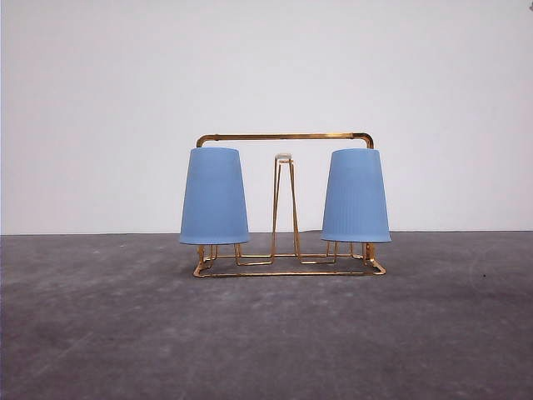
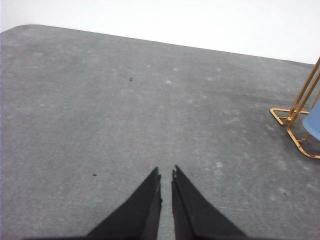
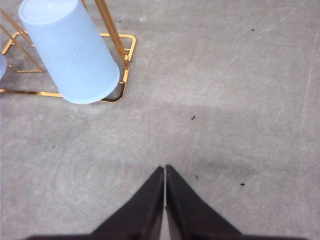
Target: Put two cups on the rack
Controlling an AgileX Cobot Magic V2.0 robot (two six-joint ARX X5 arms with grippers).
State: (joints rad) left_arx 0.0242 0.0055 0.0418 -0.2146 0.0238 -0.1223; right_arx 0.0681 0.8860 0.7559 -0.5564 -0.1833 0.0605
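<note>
Two light-blue ribbed cups hang upside down on the gold wire rack (image 1: 285, 137) in the front view, one at its left end (image 1: 214, 197) and one at its right end (image 1: 356, 197). A bare white-tipped prong (image 1: 284, 157) stands between them. In the right wrist view the right cup (image 3: 72, 50) sits over the rack's base (image 3: 117, 75), and my right gripper (image 3: 165, 169) is shut, apart from it over bare table. My left gripper (image 2: 166, 173) is shut with a hairline gap, holding nothing, well away from the rack's corner (image 2: 292, 117) and a sliver of cup (image 2: 313, 122).
The rack stands on a grey table (image 1: 266, 333) in front of a plain white wall (image 1: 266, 67). Open tabletop lies all around the rack on both sides and in front.
</note>
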